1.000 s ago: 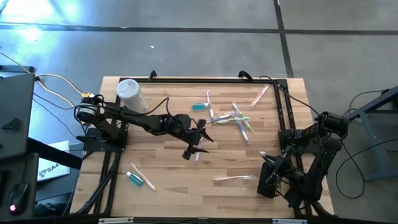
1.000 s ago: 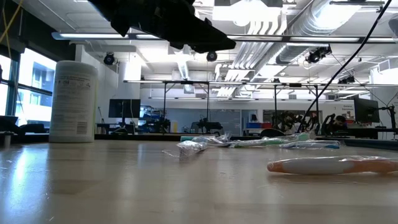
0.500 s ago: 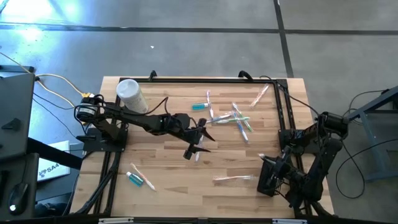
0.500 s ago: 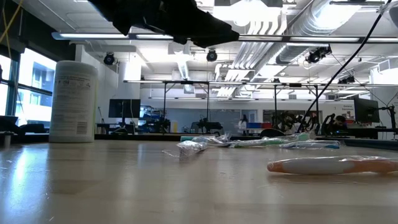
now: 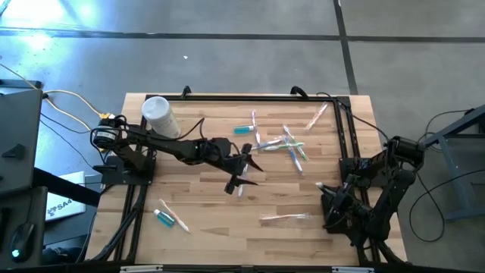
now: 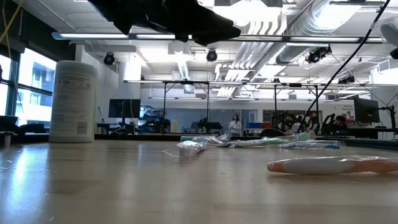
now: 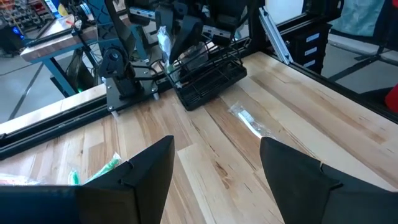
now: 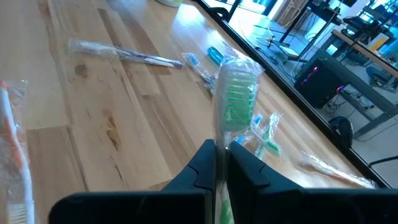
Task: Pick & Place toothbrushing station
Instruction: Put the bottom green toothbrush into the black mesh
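My right gripper (image 5: 327, 196) hangs at the table's right edge, shut on a green-bristled toothbrush in a clear wrapper (image 8: 236, 93). In the left wrist view the brush (image 7: 165, 43) is just above the black wire-mesh holder (image 7: 208, 74), which stands on the table. My left gripper (image 5: 246, 173) hovers open over the table's middle, holding nothing. Several wrapped toothbrushes (image 5: 286, 144) lie in a loose pile beyond it, next to a teal toothpaste tube (image 5: 242, 130). One more toothbrush (image 5: 286, 218) lies near the holder. My right gripper pinches the wrapped toothbrush by its handle (image 8: 221, 140) between its two fingers. The fingers lie along the brush, and the bristled head sticks out past the fingertips. The brush is lifted clear of the table, its head tilted upward.
A white canister (image 5: 159, 115) stands at the far left corner. A teal tube and a toothbrush (image 5: 178, 220) lie near the front left. Another toothbrush (image 5: 318, 115) lies at the far right. Black rails (image 5: 345, 129) run along the table's sides. A person walks in the room behind.
My right gripper has rolled and drawn in a little over the holder, keeping the toothbrush shut between its fingers. The brushes on the table have not moved.
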{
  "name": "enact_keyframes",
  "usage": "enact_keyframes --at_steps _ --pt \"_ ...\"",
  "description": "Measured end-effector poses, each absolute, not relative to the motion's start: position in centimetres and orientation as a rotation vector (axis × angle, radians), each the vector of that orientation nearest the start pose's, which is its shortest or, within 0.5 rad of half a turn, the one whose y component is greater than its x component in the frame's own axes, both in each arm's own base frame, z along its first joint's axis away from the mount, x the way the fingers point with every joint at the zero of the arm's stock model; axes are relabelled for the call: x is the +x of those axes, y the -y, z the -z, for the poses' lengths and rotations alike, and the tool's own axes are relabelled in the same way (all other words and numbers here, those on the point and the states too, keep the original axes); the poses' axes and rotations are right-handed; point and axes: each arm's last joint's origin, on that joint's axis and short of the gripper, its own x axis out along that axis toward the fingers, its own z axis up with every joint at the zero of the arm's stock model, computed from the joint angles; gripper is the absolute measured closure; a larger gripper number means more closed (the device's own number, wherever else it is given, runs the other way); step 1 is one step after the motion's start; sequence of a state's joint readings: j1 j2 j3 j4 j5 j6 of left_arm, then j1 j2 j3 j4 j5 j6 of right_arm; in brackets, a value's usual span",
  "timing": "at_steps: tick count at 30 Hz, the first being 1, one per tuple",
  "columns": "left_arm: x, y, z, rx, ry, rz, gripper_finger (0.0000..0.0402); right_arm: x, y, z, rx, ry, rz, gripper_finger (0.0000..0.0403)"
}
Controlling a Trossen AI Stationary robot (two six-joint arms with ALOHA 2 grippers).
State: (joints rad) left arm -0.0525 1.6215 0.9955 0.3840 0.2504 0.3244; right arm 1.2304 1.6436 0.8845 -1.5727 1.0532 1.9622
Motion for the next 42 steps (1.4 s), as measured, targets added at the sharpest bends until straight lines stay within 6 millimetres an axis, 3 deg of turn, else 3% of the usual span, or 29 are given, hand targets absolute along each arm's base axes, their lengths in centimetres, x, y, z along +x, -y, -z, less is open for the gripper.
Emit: enact_keyframes --at_steps 35,42 --pt "36.0 2.6 -25.2 0.311 -0.156 0.332 0.0164 10.5 -17.9 -18.7 -0.317 -0.318 0.549 0.0395" --pt "36.0 2.6 -25.2 0.311 -0.156 0.332 0.0164 10.4 -17.8 -18.6 -0.204 -0.349 0.604 0.0395"
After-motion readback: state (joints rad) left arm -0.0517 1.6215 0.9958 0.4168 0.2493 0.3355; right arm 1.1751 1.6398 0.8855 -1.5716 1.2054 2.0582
